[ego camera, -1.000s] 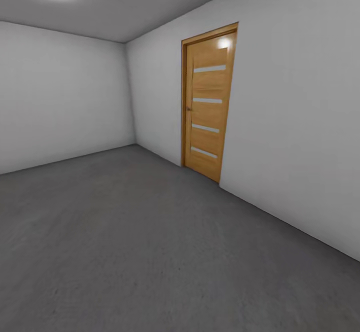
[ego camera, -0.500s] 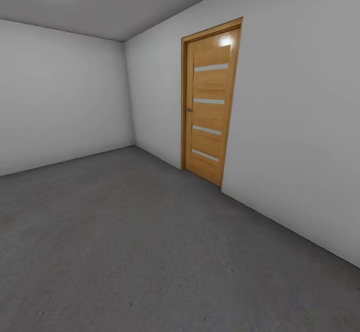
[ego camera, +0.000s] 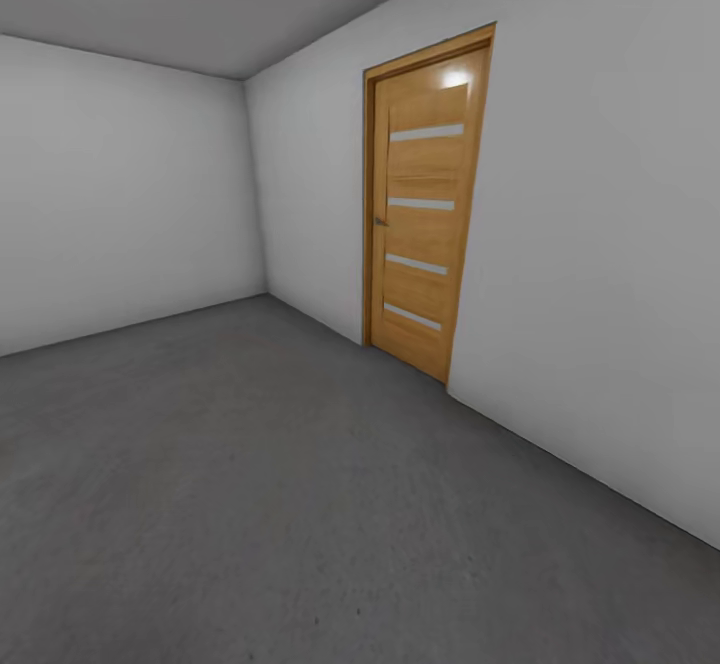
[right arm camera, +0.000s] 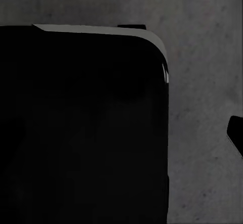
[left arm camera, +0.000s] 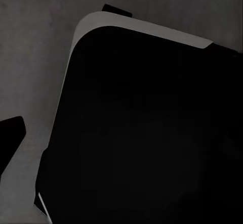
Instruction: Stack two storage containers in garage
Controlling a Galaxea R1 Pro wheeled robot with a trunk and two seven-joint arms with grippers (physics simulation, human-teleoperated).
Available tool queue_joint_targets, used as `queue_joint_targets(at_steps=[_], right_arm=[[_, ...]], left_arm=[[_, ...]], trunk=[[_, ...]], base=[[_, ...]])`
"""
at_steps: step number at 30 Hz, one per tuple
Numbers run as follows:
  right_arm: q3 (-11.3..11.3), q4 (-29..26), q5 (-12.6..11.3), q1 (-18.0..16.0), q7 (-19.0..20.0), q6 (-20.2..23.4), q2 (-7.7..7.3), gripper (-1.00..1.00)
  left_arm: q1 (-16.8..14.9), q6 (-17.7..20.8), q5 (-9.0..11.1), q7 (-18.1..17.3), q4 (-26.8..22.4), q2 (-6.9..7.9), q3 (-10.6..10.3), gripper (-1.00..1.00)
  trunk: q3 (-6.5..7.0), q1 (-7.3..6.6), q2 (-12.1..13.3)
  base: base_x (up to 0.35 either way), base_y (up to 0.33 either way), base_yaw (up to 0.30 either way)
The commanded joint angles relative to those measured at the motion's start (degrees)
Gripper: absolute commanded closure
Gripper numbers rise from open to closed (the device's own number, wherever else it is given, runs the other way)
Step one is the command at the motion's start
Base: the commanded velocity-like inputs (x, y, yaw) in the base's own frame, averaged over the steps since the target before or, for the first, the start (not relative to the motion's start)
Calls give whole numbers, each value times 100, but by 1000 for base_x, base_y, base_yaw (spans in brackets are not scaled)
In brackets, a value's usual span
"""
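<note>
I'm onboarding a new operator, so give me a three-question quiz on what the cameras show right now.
1. True or false: the wooden door is shut.
2. Which surface lies under the robot in the head view? A) light wood planks B) dark grey concrete floor C) carpet
3. Fill in: the door has ___ pale horizontal strips.

Key: 1 true; 2 B; 3 four.

One wooden door (ego camera: 425,202) with four narrow panes, two pale walls (ego camera: 130,194).
</note>
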Motion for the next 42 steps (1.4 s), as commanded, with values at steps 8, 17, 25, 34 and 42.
queue_joint_targets(at_steps=[8, 17, 25, 34, 42], right_arm=[[40, 11, 33, -4, 7, -32, -38, -100], [53, 11, 42, -4, 0, -32, -32, -100], [82, 11, 69, -4, -1, -50, -59, -100], [90, 11, 81, -4, 25, -68, -94, -100], [98, 11, 85, -4, 31, -53, -100, -100]], left_arm=[[-1, -6, 22, 0, -2, 9, 4, -100], [-1, -27, 26, 0, -2, 11, 4, -100], [-1, -31, 28, 0, -2, 11, 4, -100], [0, -32, 40, 0, -2, 13, 11, -100], [-1, -32, 45, 0, -2, 18, 13, -100]], trunk=[[-4, 3, -2], [-4, 3, -2], [-4, 3, -2], [-4, 3, -2], [-4, 3, -2]], base=[[323, 0, 0], [323, 0, 0], [323, 0, 0], [323, 0, 0], [323, 0, 0]])
